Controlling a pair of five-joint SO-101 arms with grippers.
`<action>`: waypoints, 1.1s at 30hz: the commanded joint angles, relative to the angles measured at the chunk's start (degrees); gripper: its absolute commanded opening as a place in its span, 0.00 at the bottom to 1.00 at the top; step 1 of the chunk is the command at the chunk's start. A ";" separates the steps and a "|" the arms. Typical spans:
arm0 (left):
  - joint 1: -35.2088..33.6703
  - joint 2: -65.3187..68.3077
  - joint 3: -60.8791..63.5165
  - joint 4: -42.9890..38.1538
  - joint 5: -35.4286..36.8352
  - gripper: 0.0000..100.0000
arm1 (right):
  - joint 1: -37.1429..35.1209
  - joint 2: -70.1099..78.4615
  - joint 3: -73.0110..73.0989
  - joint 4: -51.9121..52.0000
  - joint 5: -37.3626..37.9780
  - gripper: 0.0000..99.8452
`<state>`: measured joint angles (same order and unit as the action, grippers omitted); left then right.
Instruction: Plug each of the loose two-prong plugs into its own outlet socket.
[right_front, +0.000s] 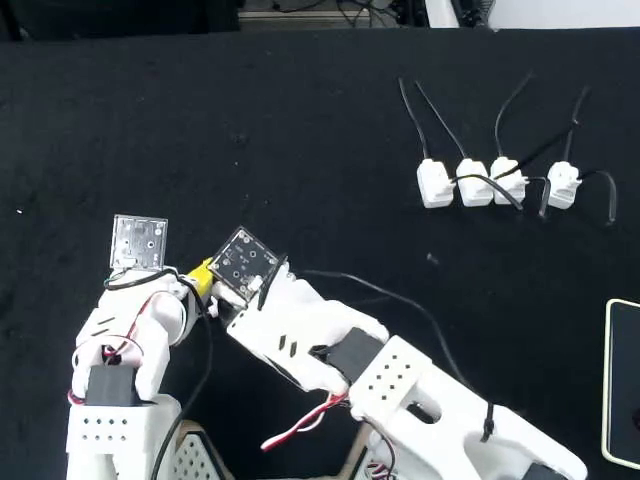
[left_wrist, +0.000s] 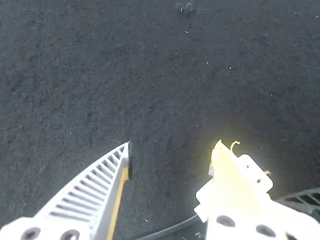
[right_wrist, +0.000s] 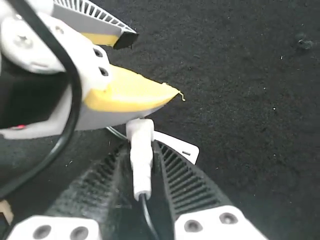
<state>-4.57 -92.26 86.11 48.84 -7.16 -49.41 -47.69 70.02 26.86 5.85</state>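
Observation:
My right gripper (right_wrist: 141, 150) is shut on a white two-prong plug (right_wrist: 139, 132), whose black cable (right_front: 400, 303) trails back across the mat. In the right wrist view the left arm's yellow finger (right_wrist: 132, 95) hangs just above the plug, almost touching it. My left gripper (left_wrist: 172, 150) stands open over bare black mat with nothing between its white finger (left_wrist: 107, 185) and its yellow one (left_wrist: 227, 175). In the high view both wrists meet at the lower left, with the yellow finger (right_front: 200, 276) showing between them. Several white plug or socket blocks (right_front: 474, 184) with cables lie in a row at the upper right.
The black mat (right_front: 300, 130) covers the whole table. A flat device with a pale rim (right_front: 622, 380) lies at the right edge. The row's cables (right_front: 545, 150) fan out toward the back.

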 joint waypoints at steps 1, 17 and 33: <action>0.57 0.26 -0.48 -0.62 -0.53 0.26 | -0.26 -2.51 -1.63 -0.09 -0.44 0.01; 0.66 0.26 -0.40 -0.62 -0.53 0.26 | 2.02 -6.11 -1.45 0.79 -2.55 0.01; -4.00 0.26 -1.80 -0.62 -0.18 0.26 | 4.04 -7.96 0.75 1.76 -2.37 0.01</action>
<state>-5.54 -91.74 86.11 48.84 -7.25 -48.26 -53.41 71.52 28.53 3.82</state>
